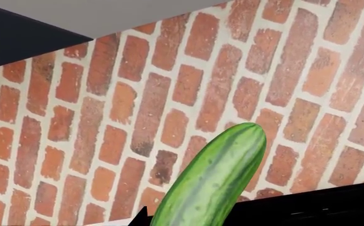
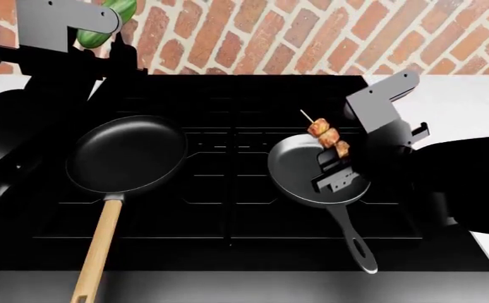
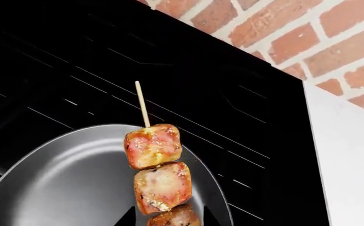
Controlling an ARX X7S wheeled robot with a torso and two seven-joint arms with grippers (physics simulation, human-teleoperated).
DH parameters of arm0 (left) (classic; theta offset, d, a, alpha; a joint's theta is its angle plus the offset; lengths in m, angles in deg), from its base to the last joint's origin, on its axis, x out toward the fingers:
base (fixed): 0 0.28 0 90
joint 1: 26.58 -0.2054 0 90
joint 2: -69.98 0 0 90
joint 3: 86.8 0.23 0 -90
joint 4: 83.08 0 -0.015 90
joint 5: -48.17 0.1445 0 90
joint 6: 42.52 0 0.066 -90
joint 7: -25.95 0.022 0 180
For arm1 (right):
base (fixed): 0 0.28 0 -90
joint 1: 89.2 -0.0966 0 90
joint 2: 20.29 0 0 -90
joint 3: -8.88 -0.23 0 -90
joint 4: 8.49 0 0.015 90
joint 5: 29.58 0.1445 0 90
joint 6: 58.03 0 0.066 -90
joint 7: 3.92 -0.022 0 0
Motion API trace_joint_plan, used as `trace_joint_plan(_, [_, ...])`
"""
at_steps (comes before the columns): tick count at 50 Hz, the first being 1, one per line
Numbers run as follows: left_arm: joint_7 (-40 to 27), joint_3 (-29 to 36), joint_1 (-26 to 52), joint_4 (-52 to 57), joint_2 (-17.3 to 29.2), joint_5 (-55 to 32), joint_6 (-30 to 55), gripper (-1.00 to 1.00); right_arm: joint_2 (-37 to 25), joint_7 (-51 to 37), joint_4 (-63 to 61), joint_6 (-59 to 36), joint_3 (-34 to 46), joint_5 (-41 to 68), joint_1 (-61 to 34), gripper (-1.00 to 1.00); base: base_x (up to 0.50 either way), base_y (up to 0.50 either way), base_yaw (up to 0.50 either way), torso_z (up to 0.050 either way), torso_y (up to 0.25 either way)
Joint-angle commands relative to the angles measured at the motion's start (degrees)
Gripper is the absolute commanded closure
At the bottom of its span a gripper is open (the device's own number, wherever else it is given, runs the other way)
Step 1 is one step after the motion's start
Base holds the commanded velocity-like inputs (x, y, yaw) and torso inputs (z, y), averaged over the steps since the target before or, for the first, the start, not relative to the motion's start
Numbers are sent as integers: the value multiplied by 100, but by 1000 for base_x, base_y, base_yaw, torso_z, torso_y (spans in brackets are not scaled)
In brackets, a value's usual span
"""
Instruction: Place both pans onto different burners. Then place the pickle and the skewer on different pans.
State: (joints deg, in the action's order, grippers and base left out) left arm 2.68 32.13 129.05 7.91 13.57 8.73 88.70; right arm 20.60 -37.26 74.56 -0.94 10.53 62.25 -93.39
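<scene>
Holding: right tool [image 2: 335,165] pinching the skewer [image 2: 329,137] over the grey pan [image 2: 299,173], positioned for lowering into it. Left tool [image 2: 93,44] gripping the pickle [image 2: 107,25] high, near the brick wall [image 2: 312,35]. Black pan [image 2: 126,153] sits free on its burner [image 2: 227,158], likely reserved for the pickle.

Behind the stove you can see a red brick wall [image 2: 329,38] (with pale lines between bricks) and a white counter [image 2: 446,95] beside it.

it was a kitchen: a black stove [image 2: 236,158] with grated burners [image 2: 227,142] stood against a red brick wall [image 2: 312,31], pans [image 2: 126,154] on top.
</scene>
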Motion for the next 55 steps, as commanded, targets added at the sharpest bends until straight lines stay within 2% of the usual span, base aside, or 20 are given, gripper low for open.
trace_joint_plan(1, [-47, -20, -15, -25, -9, -42, -48, 100, -14, 28, -19, 21, -16, -108, 113, 100, 0, 0, 0, 0, 0])
trace_joint_plan(43, [-86, -67, -80, 33, 22, -102, -54, 100, -33, 60, 43, 114, 40, -48, 513, 100, 0, 0, 0, 0, 0])
trace_joint_plan(44, [-86, -68, -82, 31, 22, -102, -57, 100, -31, 64, 42, 117, 41, -53, 520, -100, 0, 0, 0, 0, 0])
trace_joint_plan(55, [-107, -93, -112, 62, 41, -126, -57, 100, -23, 32, 36, 120, 34, -62, 549, -100, 1, 0, 1, 0, 0])
